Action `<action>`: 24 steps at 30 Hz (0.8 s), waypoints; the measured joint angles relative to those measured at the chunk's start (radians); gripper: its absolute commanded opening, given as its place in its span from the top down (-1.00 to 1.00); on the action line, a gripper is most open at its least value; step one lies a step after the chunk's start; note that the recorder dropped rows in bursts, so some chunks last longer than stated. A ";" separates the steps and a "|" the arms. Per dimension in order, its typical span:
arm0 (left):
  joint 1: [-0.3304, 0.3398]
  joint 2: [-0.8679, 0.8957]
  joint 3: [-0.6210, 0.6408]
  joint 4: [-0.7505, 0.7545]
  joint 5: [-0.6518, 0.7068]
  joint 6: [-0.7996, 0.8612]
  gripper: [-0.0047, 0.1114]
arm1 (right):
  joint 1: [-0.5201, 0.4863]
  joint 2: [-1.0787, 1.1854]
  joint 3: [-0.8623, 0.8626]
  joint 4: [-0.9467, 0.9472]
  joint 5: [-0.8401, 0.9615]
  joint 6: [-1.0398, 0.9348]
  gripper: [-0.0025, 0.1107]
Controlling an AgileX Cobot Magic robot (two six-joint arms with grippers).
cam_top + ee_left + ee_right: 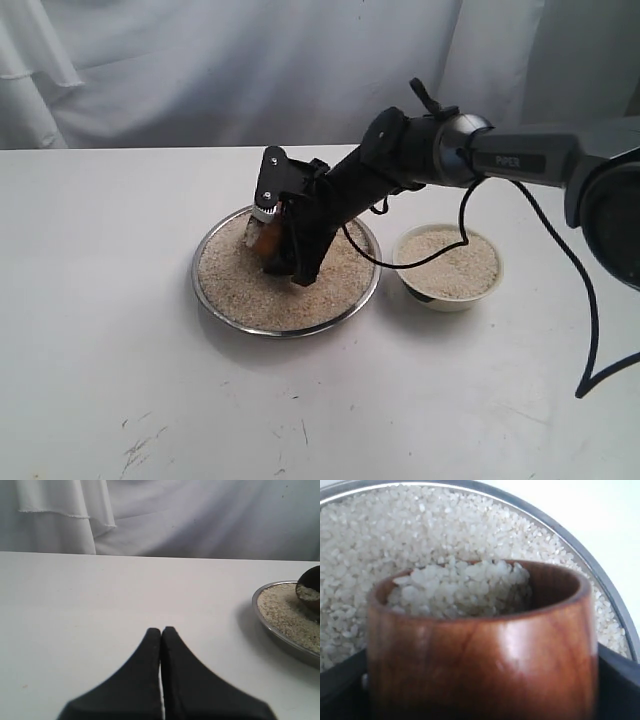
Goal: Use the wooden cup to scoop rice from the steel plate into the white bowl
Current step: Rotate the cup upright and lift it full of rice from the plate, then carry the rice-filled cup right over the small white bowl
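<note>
The right gripper [287,262] reaches across to the steel plate [214,299], its jaws clamped on the sides of the wooden cup [267,240]. In the right wrist view dark fingers [340,680] press the barrel from both flanks. That side grip leaves the mouth free, so grains can go in and later pour out unhindered.

The cup sits over the plate's eleven o'clock sector, seen from outside. It is tipped only a little, which keeps its load from spilling. Rice [235,285] fills it almost to the brim on one side and lies lower on the other, as a sideways scoop through a shallow bed would leave it. Whether the base touches the heap or rides just clear is hard to tell, since the arm hides the contact.

The white bowl [440,298] stands just beside the plate at its three o'clock, apart from the rim, and holds plenty of rice. Placed so near, it makes the carry short.

The left gripper [161,630] hovers over bare table [100,605] with its tips pressed together and empty, parked clear of the working arm.

My judgement: the scoop is loaded and the lift and carry come next.
</note>
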 measured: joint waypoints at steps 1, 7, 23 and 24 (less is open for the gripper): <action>0.000 0.000 0.000 0.000 0.000 0.000 0.92 | -0.004 0.000 0.002 0.024 0.005 -0.013 0.96; 0.000 0.000 0.000 0.000 0.000 0.000 0.92 | -0.046 0.000 0.002 0.137 0.067 -0.085 0.96; 0.000 0.000 0.000 0.000 0.000 0.000 0.92 | -0.079 -0.187 0.006 0.082 0.223 0.012 0.96; 0.000 0.000 0.000 0.000 0.000 0.000 0.92 | -0.083 -0.199 0.010 0.082 0.237 0.012 0.96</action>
